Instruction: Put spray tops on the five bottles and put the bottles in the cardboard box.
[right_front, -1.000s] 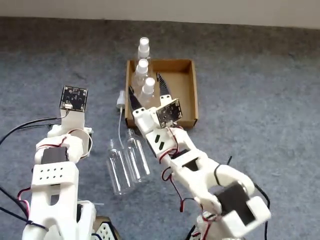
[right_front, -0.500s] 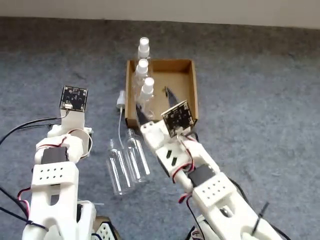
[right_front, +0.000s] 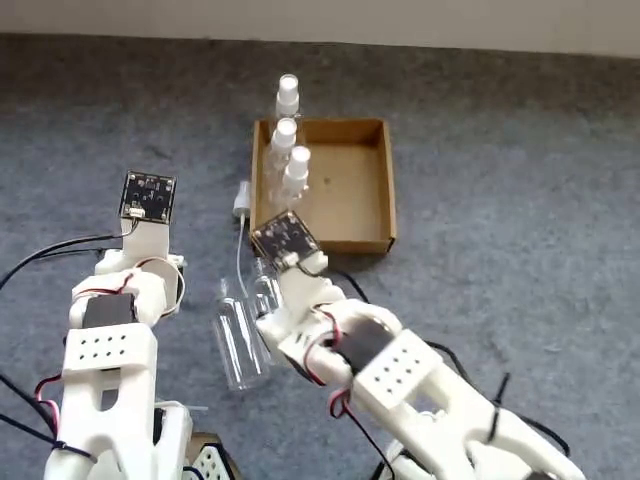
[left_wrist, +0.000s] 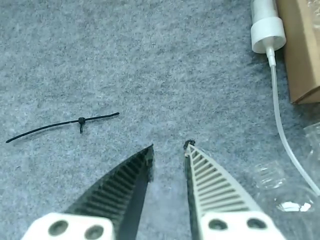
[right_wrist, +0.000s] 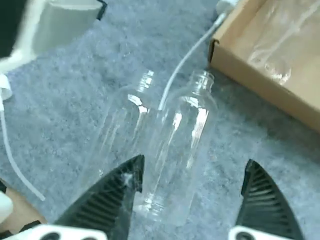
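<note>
Got the right gripper (right_wrist: 194, 167) tipped down low over two uncapped bottles (right_wrist: 182, 145) lying side by side on the carpet (left_wrist: 100, 60), jaws wide apart, gripping nothing. Got the left gripper (left_wrist: 169, 146) aimed at bare carpet, jaws slightly apart, empty. Further out, spotted a loose spray top (left_wrist: 267, 30) just beside the cardboard box (right_front: 385, 180), plus three capped bottles (right_front: 296, 170) in a row at that side.

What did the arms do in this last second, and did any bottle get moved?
The right gripper pulled back from over the cardboard box and now hangs open above the two uncapped bottles, gripping nothing. The left gripper, the capped bottles and the loose spray top stayed put.
</note>
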